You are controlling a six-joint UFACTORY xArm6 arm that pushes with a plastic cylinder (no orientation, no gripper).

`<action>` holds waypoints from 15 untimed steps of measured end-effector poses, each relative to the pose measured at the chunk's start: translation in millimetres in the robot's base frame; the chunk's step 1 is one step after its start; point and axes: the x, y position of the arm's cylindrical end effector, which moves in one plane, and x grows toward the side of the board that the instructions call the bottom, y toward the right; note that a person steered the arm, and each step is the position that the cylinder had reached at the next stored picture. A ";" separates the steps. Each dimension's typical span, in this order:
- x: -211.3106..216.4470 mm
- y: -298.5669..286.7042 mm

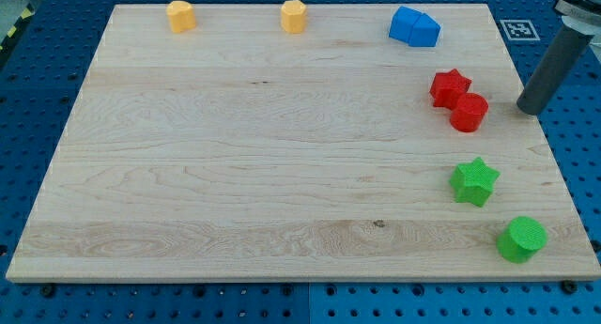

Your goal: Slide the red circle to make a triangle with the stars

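From my station I see the wooden table [282, 155] filling most of the frame, resting on a blue perforated base [42, 305]. My end effector is only a dark rod with nothing to open or close; it comes down from the upper right corner of the frame, and my tip [531, 108] sits at the right edge of the table, to the right of the red pair and apart from them.

The red circle [469, 113] lies in the right part of the frame, a little above mid-height. It is touching, or all but touching, the red star [450, 87], which sits just up and to the left of it. My tip is level with the red circle, near it but with bare wood between.

Lower on the right side, the green star [474, 181] sits well below the red circle. The green circle [521, 239] lies further down and to the right, near the lower right corner of the table, apart from the green star.

Along the top edge of the table, two blue blocks [415, 27], a cube and a triangle, sit touching at the upper right. Two orange-yellow blocks stand further left on the same edge, one [294, 16] near the centre and the other [181, 16] toward the upper left; I cannot make out their exact shapes.

A black-and-white marker tag [518, 29] shows beyond the upper right corner of the table.
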 end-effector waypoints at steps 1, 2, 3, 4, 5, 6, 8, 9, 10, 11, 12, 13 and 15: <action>4.7 0.0; -7.9 0.0; -9.8 0.0; -10.1 0.0; -13.8 0.0; -13.8 -6.4; -13.8 -58.5; -13.4 -61.0; -9.2 -63.7; -1.3 -63.7; -0.3 -63.7; -0.3 -60.8; 3.3 -56.2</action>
